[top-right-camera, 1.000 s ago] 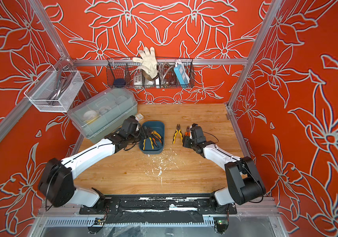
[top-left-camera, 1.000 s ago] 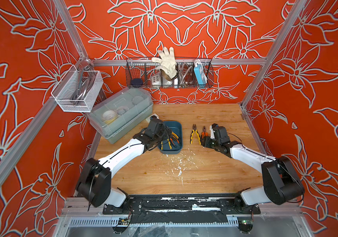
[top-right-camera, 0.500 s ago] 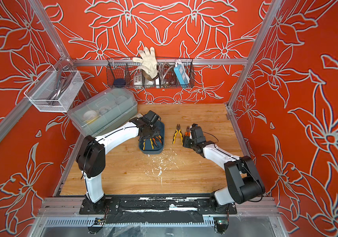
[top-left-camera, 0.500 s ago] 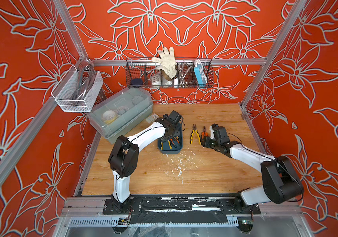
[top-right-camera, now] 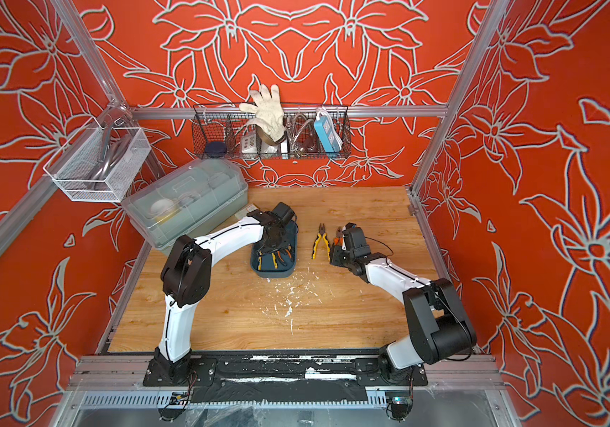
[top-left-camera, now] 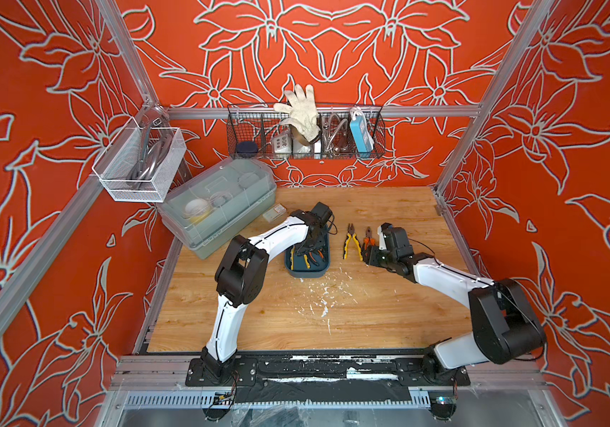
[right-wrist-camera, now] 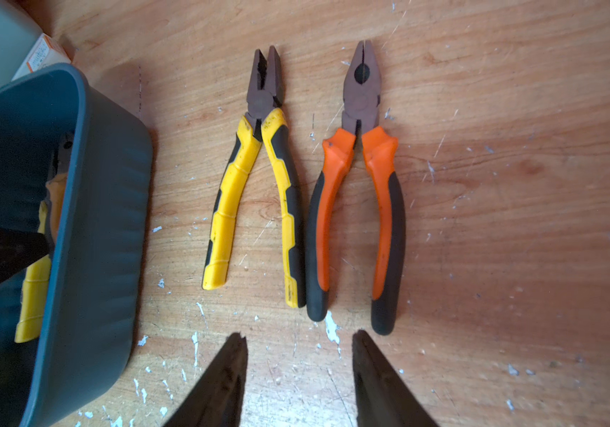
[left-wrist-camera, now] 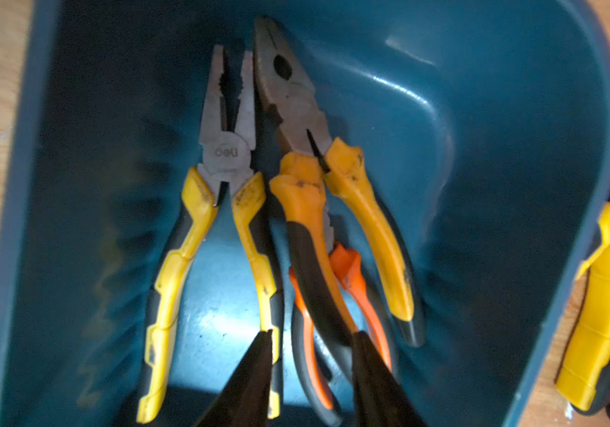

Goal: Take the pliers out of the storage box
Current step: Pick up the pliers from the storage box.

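Right wrist view shows the wooden table (right-wrist-camera: 518, 222) holding the shallow dark teal plastic storage box (right-wrist-camera: 103, 222), with yellow-and-black pliers (right-wrist-camera: 238, 177) and orange-and-black pliers (right-wrist-camera: 381, 192) lying near it. Inside lie three more pliers (left-wrist-camera: 227, 155), the left gripper (left-wrist-camera: 312, 332) straddling their handles; whether it pinches one I cannot tell. The right gripper (right-wrist-camera: 299, 332) is spread, empty.

The box (left-wrist-camera: 518, 185) is smooth, glossy teal plastic with faintly ribbed walls. The pliers (right-wrist-camera: 361, 100) have dull brownish metal heads and matt rubbery handles, scuffed and soiled. The table (right-wrist-camera: 518, 222) is matt wood grain, scratched and flecked with white. The glove (top-left-camera: 301, 111) is knitted cloth, the baskets (top-left-camera: 244, 127) wire mesh, the container (top-left-camera: 222, 199) cloudy plastic.
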Robot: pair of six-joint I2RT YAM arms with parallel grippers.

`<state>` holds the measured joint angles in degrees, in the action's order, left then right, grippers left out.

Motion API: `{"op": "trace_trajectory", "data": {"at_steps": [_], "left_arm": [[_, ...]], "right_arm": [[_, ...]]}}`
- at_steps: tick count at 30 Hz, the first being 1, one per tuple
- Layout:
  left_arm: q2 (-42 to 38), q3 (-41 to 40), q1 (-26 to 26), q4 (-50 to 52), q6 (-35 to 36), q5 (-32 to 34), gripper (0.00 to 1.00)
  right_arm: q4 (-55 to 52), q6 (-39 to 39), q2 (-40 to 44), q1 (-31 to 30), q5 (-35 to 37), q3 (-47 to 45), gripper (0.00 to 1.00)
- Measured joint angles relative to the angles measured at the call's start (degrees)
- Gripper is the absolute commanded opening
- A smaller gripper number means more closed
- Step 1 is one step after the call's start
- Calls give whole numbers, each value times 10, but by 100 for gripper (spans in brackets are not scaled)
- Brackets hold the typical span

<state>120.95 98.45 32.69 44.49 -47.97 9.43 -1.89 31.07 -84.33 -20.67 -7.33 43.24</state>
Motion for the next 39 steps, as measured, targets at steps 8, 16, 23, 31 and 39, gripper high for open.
{"op": "trace_trajectory", "data": {"at_steps": [8,16,23,31,39], "left_arm": [[28,18,0,0,1,0,37],[43,19,4,0,-6,-4,9],[34,3,6,-13,-4,-5,0],[-29,-87,1,-42,17,-14,0],[-87,-166,-22,-116,34,-70,0]], "right_arm": [[-3,0,0,0,-2,1,49],[-3,0,0,0,-4,1,49],[-3,0,0,0,-5,1,48],[-3,0,-1,0,-8,1,48],[-2,0,-4,0,-17,1,48]]}}
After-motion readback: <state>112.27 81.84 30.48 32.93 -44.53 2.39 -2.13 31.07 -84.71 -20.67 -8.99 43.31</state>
